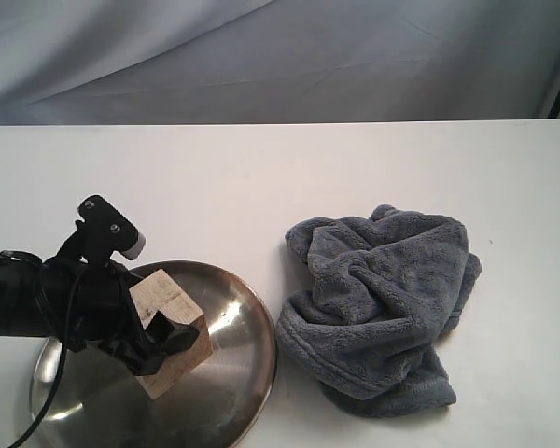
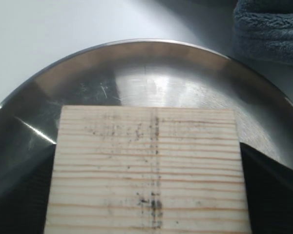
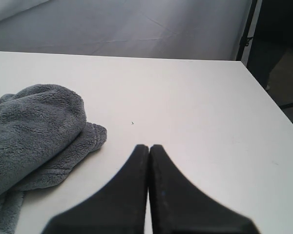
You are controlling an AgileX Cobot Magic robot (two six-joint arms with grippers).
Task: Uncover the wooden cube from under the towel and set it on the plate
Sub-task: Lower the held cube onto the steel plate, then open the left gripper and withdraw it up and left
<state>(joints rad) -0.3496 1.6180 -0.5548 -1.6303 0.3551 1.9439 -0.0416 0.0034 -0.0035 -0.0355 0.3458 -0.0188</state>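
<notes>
While over plate (image 1: pixel 250 313), wooden cube (image 1: pixel 165 293) within left pincer (image 1: pixel 172 332).

One wooden cube (image 1: pixel 168 294), one towel (image 1: pixel 383 308), one plate (image 1: pixel 235 373), one table (image 1: pixel 355 168).

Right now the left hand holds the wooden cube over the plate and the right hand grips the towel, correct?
No: the right hand is shut on nothing, with the towel lying apart from it, as the right wrist view shows. The left hand is open around the wooden cube on the plate.
</notes>
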